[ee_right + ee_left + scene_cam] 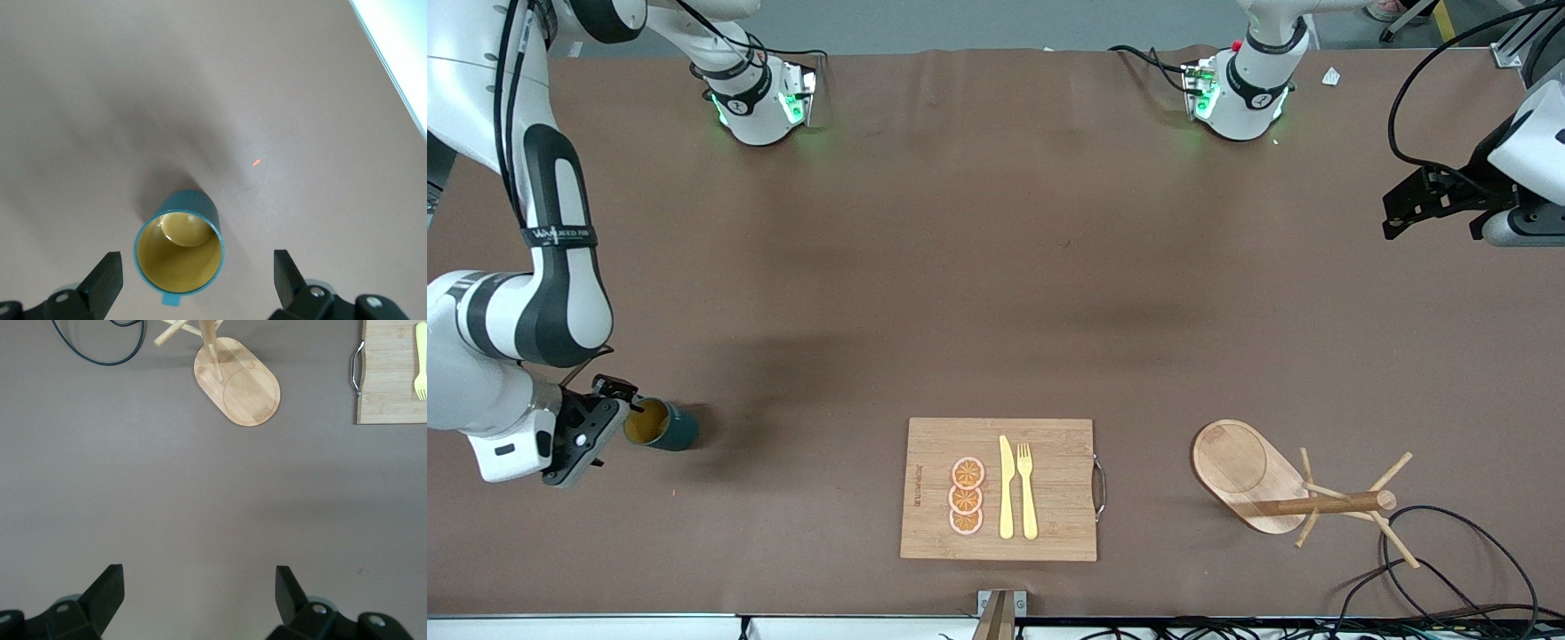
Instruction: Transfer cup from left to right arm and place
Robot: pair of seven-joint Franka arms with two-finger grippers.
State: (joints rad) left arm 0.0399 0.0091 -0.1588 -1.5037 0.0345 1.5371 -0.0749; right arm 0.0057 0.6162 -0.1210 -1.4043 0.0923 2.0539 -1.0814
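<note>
The right end effector (609, 411) sits low at the right arm's end of the desk (996, 293), its fingers (101, 281) spread wide and touching nothing. Between and just ahead of those fingers stands the small dark teal cup with ribbed sides and a golden-yellow inside (663, 425), upright on the brown desk surface, mouth up, free of both fingers. A tiny orange speck (255, 162) lies on the desk near the cup.

The left end effector (1432, 203) hangs over bare desk at the left arm's end, its fingers (103, 593) also spread apart and holding nothing; that arm waits.

A rectangular bamboo cutting board with a metal handle (1049, 524) lies near the front camera, carrying three orange slices (967, 496), a yellow knife (1006, 489) and a yellow fork (1027, 489). Beside it, toward the left arm's end, stands a wooden mug tree on an oval base (1240, 467), with black cables (1449, 560) just beside it.
</note>
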